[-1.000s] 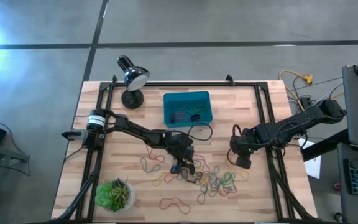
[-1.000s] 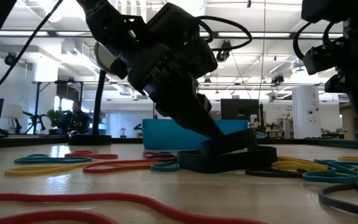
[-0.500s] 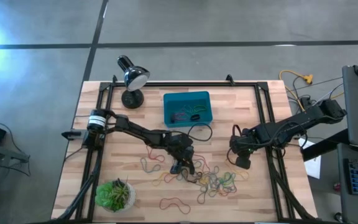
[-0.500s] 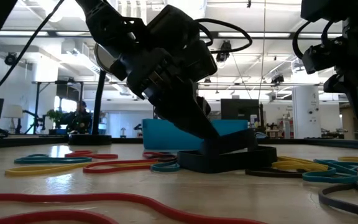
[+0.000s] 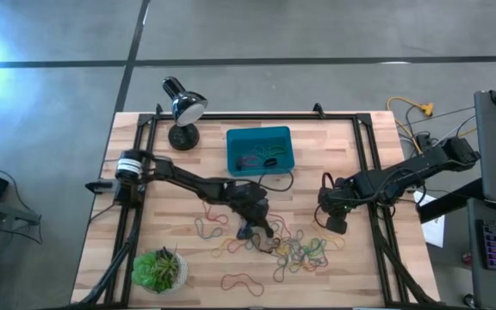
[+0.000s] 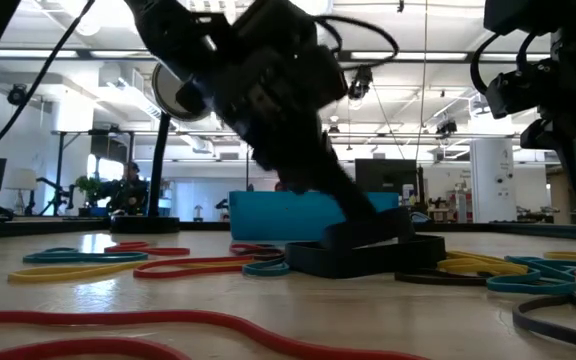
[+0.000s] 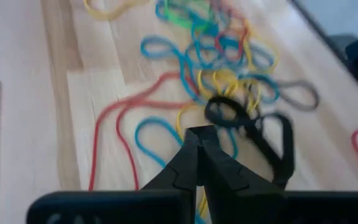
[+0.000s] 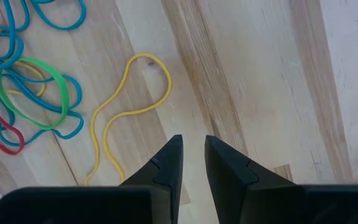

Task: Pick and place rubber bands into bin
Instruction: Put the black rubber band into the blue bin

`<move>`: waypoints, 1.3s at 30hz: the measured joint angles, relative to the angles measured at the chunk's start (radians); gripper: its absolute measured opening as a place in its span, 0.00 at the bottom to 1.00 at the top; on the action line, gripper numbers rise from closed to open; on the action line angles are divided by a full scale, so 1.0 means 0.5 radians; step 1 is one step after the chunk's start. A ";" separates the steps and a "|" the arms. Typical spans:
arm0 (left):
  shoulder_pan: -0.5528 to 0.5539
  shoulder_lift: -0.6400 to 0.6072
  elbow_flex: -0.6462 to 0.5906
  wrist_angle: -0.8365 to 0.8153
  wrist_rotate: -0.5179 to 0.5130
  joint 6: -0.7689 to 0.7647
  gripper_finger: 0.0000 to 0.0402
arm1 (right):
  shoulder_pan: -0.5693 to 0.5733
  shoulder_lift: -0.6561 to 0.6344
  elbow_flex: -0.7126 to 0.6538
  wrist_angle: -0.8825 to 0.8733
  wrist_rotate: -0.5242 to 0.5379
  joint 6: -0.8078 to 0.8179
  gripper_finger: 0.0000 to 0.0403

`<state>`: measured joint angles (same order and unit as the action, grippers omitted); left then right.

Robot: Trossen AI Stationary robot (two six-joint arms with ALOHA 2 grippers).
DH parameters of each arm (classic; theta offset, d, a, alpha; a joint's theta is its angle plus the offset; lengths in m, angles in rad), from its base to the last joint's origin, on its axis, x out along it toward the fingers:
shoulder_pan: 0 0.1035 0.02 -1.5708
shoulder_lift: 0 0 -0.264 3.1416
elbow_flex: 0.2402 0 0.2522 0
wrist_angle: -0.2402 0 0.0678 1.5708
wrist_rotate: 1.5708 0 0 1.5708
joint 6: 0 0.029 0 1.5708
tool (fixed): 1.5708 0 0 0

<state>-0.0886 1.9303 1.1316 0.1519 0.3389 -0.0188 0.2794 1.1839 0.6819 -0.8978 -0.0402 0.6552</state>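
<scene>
The left gripper (image 7: 199, 134) is shut just above a thin black rubber band (image 7: 253, 134) near the shallow teal plastic bin (image 5: 259, 149), with tangled neighbouring bands around it.

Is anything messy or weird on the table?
Yes: the rubber bands lie in a tangled heap on the table, with only a few in the bin. The left gripper is just above them, shut. Nothing looks broken.
</scene>
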 joint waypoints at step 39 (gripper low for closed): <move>0.702 -0.526 -0.105 -0.631 -1.368 0.147 0.02 | 0.000 0.001 0.001 0.377 0.138 0.112 0.14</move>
<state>0.2626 1.6672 1.0790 -0.1634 -0.3450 0.0549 0.2793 1.1843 0.6823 -0.7095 0.0289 0.7113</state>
